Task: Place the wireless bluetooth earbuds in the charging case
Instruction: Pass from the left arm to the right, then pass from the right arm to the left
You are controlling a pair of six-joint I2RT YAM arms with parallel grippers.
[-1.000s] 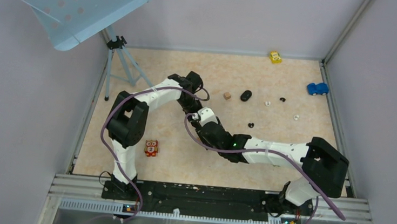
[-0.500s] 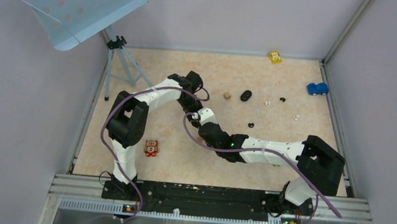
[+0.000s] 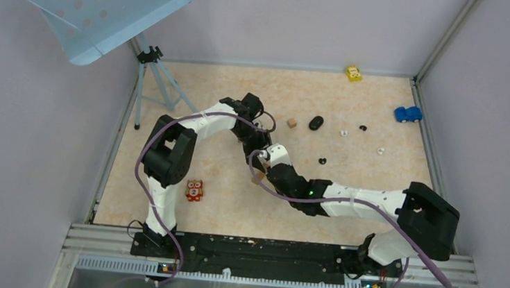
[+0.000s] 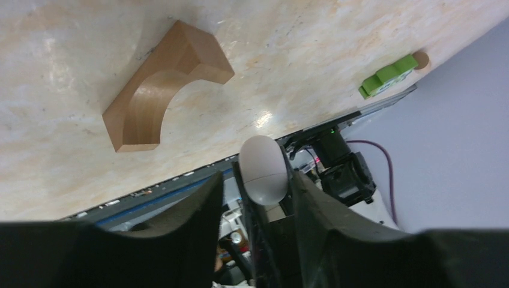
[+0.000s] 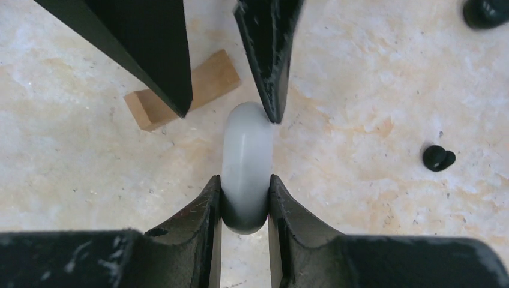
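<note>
Left hand has spread, handing the smooth white rounded charging case to the pinching right hand; next, probably opening it.

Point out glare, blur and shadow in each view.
Left wrist: a glare spot on the table, near fingers dark and soft. Right wrist: charging case sharp, lower end shaded. Top external: even light, faint shadows under the arms.
</note>
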